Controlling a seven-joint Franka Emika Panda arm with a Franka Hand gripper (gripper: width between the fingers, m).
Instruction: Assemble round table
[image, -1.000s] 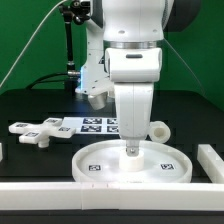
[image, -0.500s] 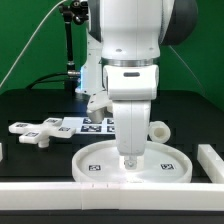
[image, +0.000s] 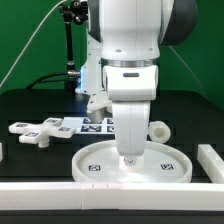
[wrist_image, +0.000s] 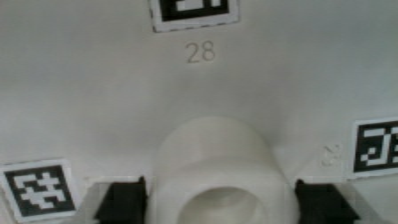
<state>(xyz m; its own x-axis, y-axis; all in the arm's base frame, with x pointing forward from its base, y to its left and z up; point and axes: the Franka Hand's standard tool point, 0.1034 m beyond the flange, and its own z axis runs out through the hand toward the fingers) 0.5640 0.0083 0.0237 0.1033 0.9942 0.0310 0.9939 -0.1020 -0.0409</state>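
The large round disc (image: 100, 178) lies flat at the front of the table, with square tags on its face. My gripper (image: 129, 160) points straight down at its middle. In the wrist view the black fingers (wrist_image: 121, 202) sit tight on either side of the disc's white central hub (wrist_image: 217, 160), so the gripper (wrist_image: 217, 205) is shut on it. The disc's face (wrist_image: 107, 100) fills that view. The short cylinder leg (image: 157, 130) lies behind the disc towards the exterior view's right. The cross-shaped foot (image: 35, 130) lies at the exterior view's left.
The marker board (image: 95, 124) lies behind the disc, partly hidden by my arm. A long white bar (image: 100, 200) edges the front and another (image: 213, 160) the exterior view's right. A black camera stand (image: 70, 60) rises at the back.
The gripper has shifted slightly towards the exterior view's left and lower over the hub since a second ago. It has stayed still for the last half second. The disc has not moved.
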